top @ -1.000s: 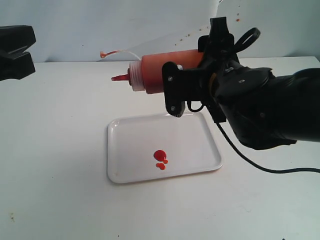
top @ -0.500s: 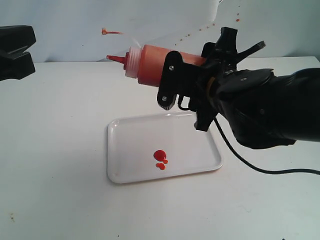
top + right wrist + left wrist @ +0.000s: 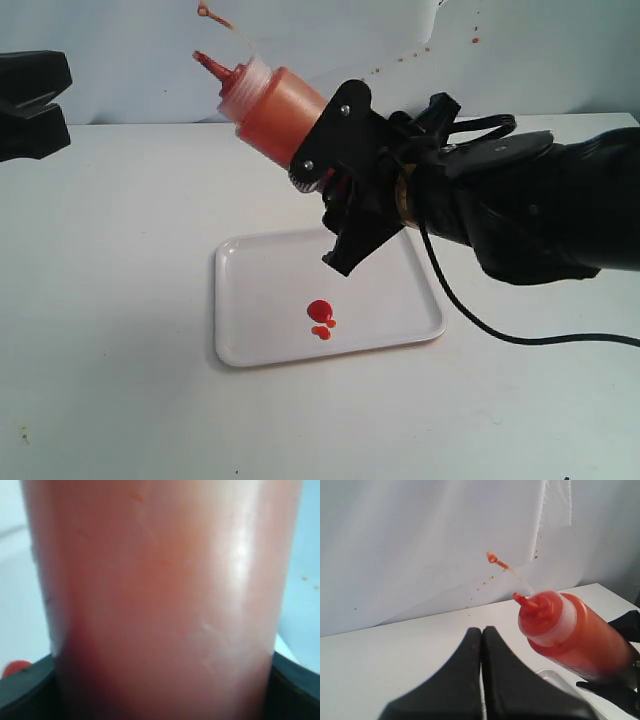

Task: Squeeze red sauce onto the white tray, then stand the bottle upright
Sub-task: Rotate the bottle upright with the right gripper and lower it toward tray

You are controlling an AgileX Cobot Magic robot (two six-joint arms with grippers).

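My right gripper (image 3: pixel 322 140) is shut on the bottle (image 3: pixel 272 108), an orange-red squeeze bottle held in the air above the far side of the white tray (image 3: pixel 228 300). The bottle is tilted, its red nozzle pointing up and to the left, with the tethered cap (image 3: pixel 203 12) dangling above. Red sauce (image 3: pixel 320 312) lies as a few small blobs near the tray's middle. The right wrist view is filled by the bottle (image 3: pixel 160 600). My left gripper (image 3: pixel 481 630) is shut and empty, far left (image 3: pixel 30 105), and looks toward the bottle (image 3: pixel 580 640).
A white table carries the tray; a pale backdrop behind it has small red spatter marks (image 3: pixel 400 58). A black cable (image 3: pixel 520 338) trails from my right arm across the table right of the tray.
The bottle has swung from lying level to nozzle-up-left, turning with my right gripper, which has sunk a little. Sauce blobs and left gripper are unchanged.
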